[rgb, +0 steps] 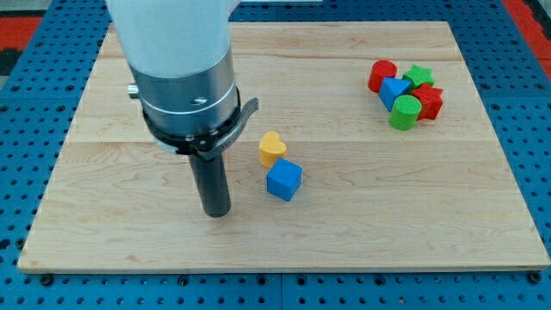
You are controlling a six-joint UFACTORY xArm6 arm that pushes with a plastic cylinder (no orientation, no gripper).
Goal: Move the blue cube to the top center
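The blue cube (283,180) lies near the middle of the wooden board (120,250), a little below centre. A yellow heart-shaped block (272,148) touches its upper left side. My tip (216,211) rests on the board to the left of the blue cube and slightly lower, about a cube's width or more away from it. The rod rises into the large grey and white arm body (182,69) at the view's upper left.
A tight cluster sits at the upper right: a red block (382,75), a green star (419,75), a blue triangular block (395,90), a red block (428,102) and a green cylinder (404,113). Blue pegboard (26,103) surrounds the board.
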